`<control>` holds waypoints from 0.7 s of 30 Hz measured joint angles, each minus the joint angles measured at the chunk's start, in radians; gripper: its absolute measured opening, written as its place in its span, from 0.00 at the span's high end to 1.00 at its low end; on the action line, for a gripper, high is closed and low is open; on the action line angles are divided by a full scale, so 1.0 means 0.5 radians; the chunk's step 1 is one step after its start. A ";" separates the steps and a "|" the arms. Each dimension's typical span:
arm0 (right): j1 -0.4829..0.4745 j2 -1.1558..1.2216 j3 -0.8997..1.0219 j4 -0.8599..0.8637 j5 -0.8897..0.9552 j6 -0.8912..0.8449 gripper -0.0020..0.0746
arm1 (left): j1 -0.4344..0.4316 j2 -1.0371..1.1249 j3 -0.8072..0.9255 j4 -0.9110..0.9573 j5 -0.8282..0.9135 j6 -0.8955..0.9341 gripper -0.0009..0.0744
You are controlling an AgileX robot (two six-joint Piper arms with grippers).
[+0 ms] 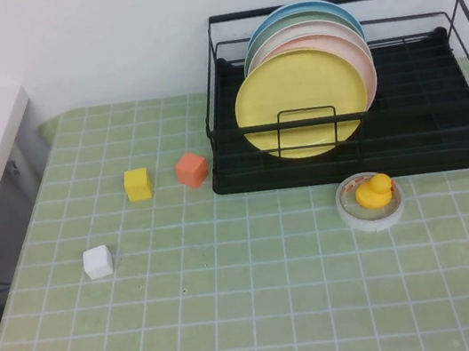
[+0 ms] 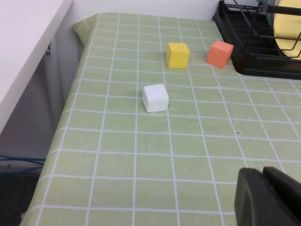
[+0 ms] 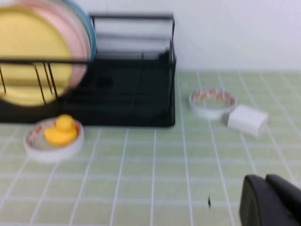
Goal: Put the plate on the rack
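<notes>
The yellow plate (image 1: pixel 300 101) stands upright in the black wire rack (image 1: pixel 410 150), at the front of a row with a pale pink plate (image 1: pixel 354 52), a cream one and a blue one behind it. It also shows in the right wrist view (image 3: pixel 33 54) behind the rack's wires (image 3: pixel 131 94), and its edge shows in the left wrist view (image 2: pixel 288 30). Neither arm shows in the high view. My left gripper (image 2: pixel 264 181) is shut and empty, well above the tablecloth away from the rack. My right gripper (image 3: pixel 265 186) is shut and empty, over the cloth in front of the rack.
A yellow cube (image 1: pixel 138 183), an orange cube (image 1: pixel 191 169) and a white cube (image 1: pixel 98 261) lie left of the rack. A yellow rubber duck (image 1: pixel 373 191) sits on a tape roll (image 1: pixel 350 210) in front of it. Another tape roll (image 3: pixel 212 101) and a white block (image 3: pixel 247 120) lie right of the rack.
</notes>
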 joint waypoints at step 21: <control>-0.011 0.000 0.037 0.005 0.147 -0.009 0.97 | 0.000 0.000 0.000 0.000 0.000 0.000 0.99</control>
